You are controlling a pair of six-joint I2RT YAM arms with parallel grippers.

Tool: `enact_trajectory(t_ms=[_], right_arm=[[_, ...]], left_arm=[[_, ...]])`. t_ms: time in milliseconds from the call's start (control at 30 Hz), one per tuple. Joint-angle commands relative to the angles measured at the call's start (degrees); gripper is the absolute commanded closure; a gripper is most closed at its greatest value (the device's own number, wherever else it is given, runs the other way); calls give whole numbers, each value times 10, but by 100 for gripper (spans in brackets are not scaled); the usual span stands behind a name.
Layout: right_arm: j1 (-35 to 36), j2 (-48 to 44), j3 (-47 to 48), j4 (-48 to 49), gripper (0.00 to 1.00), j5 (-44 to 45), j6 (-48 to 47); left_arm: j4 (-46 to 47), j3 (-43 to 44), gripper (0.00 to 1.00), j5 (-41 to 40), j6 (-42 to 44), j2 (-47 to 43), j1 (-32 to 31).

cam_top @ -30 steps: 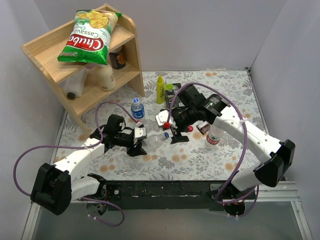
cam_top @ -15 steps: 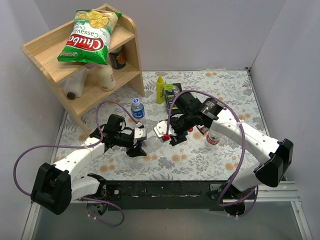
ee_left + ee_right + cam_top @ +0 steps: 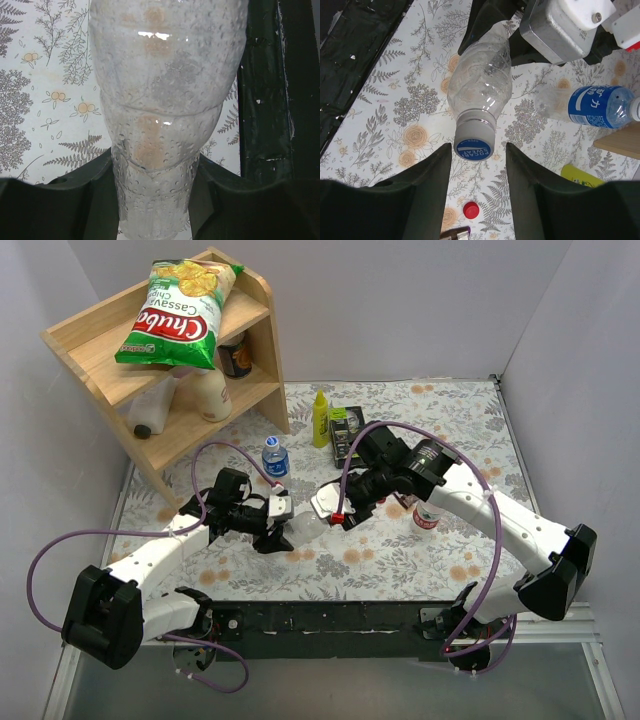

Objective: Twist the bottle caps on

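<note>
My left gripper (image 3: 278, 525) (image 3: 154, 165) is shut on the unlabelled clear bottle (image 3: 300, 528) (image 3: 165, 100) and holds it on its side, low over the table. A blue cap (image 3: 474, 147) sits on the bottle's neck. My right gripper (image 3: 335, 512) (image 3: 478, 149) has a finger on each side of that cap, with a narrow gap on both sides. A red cap (image 3: 471, 210) lies loose on the table below. The blue-labelled bottle (image 3: 275, 457) (image 3: 600, 106) stands behind. The red-and-white-labelled bottle (image 3: 428, 512) stands to the right.
A wooden shelf (image 3: 100, 335) at the back left carries a chips bag (image 3: 180, 315) and cream bottles (image 3: 210, 390). A yellow squeeze bottle (image 3: 320, 420) and a dark box (image 3: 345, 425) stand at the back. A black strip (image 3: 330, 615) runs along the near edge.
My right gripper is at the bottle's capped neck, and its jaws narrowed around the cap. The left gripper and its bottle barely moved.
</note>
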Motion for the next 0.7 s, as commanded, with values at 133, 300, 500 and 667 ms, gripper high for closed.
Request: enact_trajectory(t_ms=[133, 300, 500, 667], right_arm=[[16, 0, 0, 7, 55, -11, -12], [17, 26, 23, 9, 75, -9, 76], [-6, 115, 109, 12, 82, -55, 332], [-51, 165, 119, 77, 87, -108, 594]], left_arm=[[-1, 22, 100, 22, 3, -4, 0], [51, 14, 100, -2, -47, -21, 0], [284, -61, 100, -120, -214, -116, -1], [348, -77, 100, -220, -277, -136, -4]])
